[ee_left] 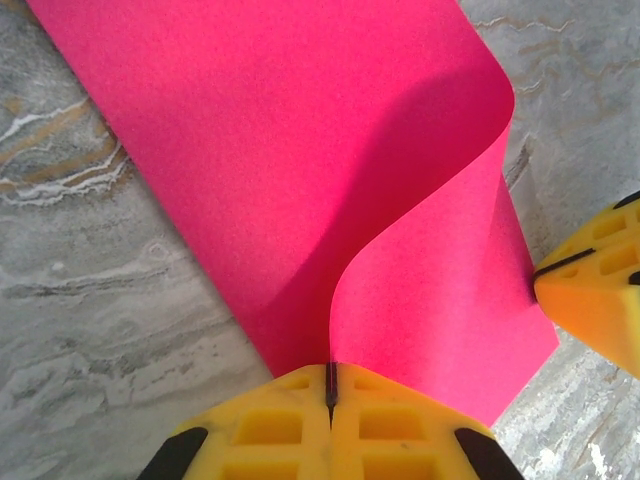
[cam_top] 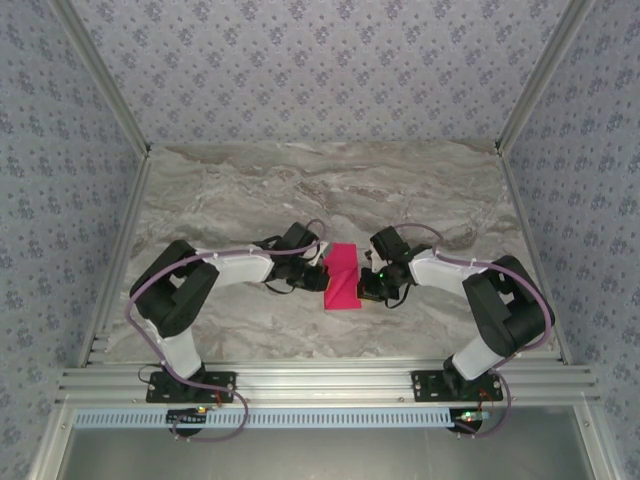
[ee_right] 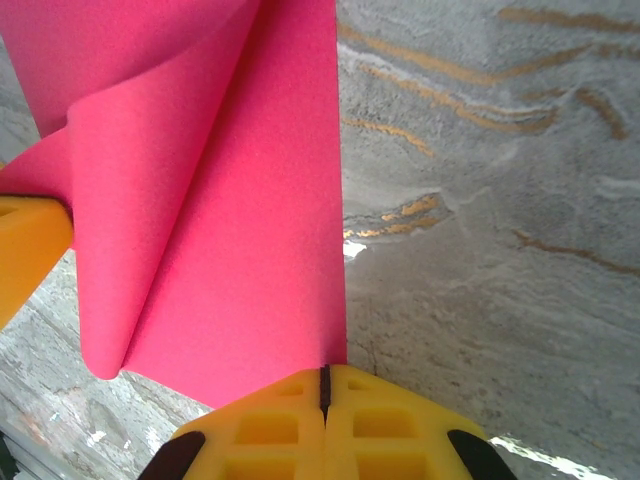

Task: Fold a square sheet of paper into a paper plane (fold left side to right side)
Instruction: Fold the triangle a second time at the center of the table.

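Magenta square sheet of paper [cam_top: 342, 280], partly curled, its edges inside the clamped left gripper [ee_left: 330, 376] and right gripper [ee_right: 323, 379].

Sheet [cam_top: 341, 277] between left pincer [cam_top: 320, 276], right pincer [cam_top: 366, 286]

left arm [cam_top: 215, 270] and right arm [cam_top: 465, 275] bend inward, wrists nearly meeting, jaws pressed shut.

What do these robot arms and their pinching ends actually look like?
Both the left arm and right arm have chunky black joints, white links and a thin lilac cable running along them. Their fingers are bright yellow with square waffle-like recesses and black trim.
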`<state>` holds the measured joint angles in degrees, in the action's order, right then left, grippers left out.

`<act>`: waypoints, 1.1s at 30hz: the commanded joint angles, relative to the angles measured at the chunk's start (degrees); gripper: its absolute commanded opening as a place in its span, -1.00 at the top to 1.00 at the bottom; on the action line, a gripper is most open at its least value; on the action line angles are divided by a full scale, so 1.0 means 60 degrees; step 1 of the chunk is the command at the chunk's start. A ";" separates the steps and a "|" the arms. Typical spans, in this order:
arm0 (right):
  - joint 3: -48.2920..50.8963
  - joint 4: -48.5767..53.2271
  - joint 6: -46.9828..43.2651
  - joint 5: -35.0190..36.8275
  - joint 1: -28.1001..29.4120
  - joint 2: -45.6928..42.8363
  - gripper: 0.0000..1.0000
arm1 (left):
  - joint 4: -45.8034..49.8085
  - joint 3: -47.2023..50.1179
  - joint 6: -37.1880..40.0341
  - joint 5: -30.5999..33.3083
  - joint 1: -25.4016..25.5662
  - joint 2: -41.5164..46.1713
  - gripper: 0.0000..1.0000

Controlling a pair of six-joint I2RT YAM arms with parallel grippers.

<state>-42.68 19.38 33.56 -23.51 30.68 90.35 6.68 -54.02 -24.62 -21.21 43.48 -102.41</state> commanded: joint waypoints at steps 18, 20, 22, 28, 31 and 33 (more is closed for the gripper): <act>-0.0137 0.0796 -0.0181 0.0344 0.0096 0.0316 0.94 | 0.0160 -0.0357 0.0238 0.0144 -0.0110 -0.0319 1.00; -0.0137 0.0785 -0.0181 0.0316 0.0100 0.0320 0.94 | 0.0168 -0.0354 0.0251 0.0166 -0.0102 -0.0334 1.00; -0.0138 0.0785 -0.0188 0.0314 0.0095 0.0309 0.94 | 0.0176 -0.0342 0.0250 0.0195 -0.0121 -0.0334 1.00; -0.0138 0.0807 -0.0196 0.0327 0.0100 0.0315 0.93 | 0.0162 -0.0384 0.0251 0.0181 -0.0125 -0.0344 1.00; -0.0164 0.0799 -0.0196 0.0314 0.0105 0.0318 0.93 | 0.0198 -0.0415 0.0273 0.0181 -0.0115 -0.0371 1.00; -0.0171 0.0778 -0.0202 0.0284 0.0110 0.0301 0.93 | 0.0212 -0.0401 0.0258 0.0171 -0.0122 -0.0406 1.00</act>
<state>-43.35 20.23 33.34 -23.33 30.81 90.80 6.90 -54.70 -24.43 -21.02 43.11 -103.42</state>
